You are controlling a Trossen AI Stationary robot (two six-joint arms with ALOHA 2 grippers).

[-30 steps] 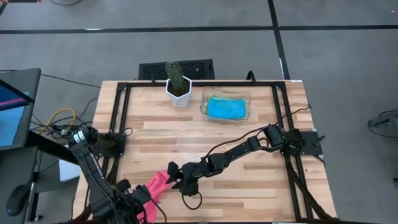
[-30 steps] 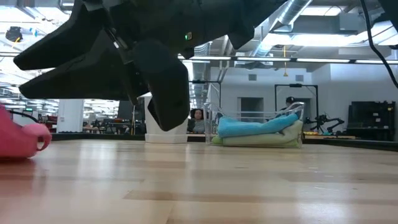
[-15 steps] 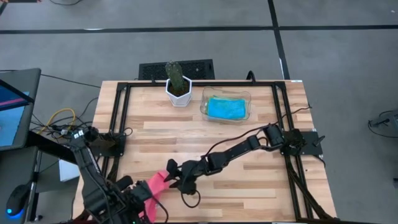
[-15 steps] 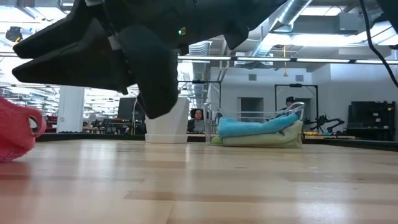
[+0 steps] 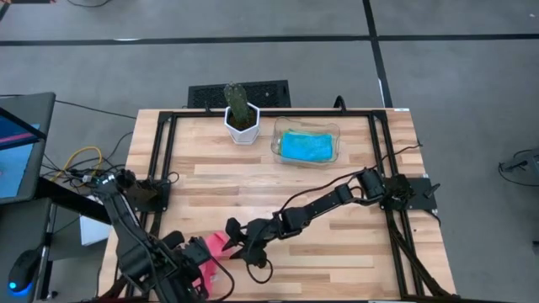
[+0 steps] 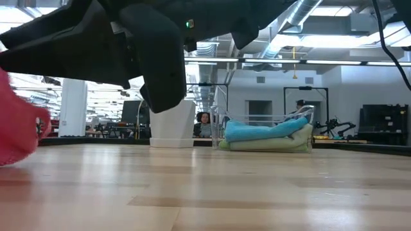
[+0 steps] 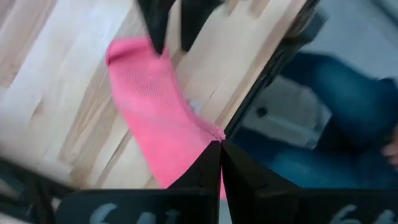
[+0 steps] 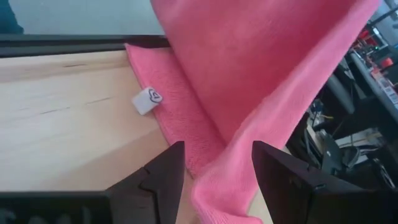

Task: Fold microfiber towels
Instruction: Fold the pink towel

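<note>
where the pink towel [image 5: 212, 249] overhangs, table [image 5: 337, 252] lies bare.

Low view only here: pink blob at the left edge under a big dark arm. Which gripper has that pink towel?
Observer: The left gripper, shut, pinches one edge of the pink towel.
Operator: And the right one?
Observer: The right gripper is open, with a hanging fold of the towel between its fingers.
Operator: Where on the table is this?
Observer: Near the front-left corner of the table; part of the towel lies flat on the wood there, white tag showing.
</note>
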